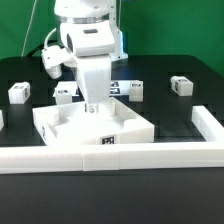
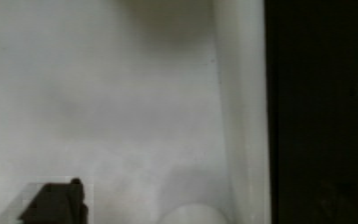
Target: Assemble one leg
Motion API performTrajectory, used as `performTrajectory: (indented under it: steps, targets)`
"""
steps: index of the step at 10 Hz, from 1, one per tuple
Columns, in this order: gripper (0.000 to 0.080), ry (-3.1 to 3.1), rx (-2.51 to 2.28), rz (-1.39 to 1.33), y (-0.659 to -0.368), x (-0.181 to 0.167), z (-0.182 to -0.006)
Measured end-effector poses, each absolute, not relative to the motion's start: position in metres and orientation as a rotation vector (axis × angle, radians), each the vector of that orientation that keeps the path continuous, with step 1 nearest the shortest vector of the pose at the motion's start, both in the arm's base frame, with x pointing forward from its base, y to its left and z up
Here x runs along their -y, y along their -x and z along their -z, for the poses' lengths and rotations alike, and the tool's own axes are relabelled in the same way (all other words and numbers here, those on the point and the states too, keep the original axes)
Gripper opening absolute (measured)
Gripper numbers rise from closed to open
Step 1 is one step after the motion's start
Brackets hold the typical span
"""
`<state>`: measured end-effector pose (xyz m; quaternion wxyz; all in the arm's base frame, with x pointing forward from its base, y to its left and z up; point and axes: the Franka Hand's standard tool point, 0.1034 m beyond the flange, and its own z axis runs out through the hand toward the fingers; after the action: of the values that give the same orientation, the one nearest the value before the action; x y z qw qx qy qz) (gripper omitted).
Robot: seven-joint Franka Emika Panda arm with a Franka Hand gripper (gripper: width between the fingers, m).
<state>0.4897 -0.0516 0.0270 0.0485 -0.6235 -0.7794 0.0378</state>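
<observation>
Over white panel [image 1: 55,125], gripper [image 1: 93,106] low, open, legs [image 1: 181,85] scattered around

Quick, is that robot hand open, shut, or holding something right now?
Hand: open. It hangs low at the panel, and its fingertips are apart.
</observation>
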Motion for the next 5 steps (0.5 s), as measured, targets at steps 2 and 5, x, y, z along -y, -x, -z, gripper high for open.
performTrajectory:
  steps: [2,5]
  targets:
    - [0.0649,1.908,2.353,-0.125,-0.4849,0.0507,-0.0189]
    - [0.0525,1.928,2.327,-0.134,-0.4827,0.0515,-0.0168]
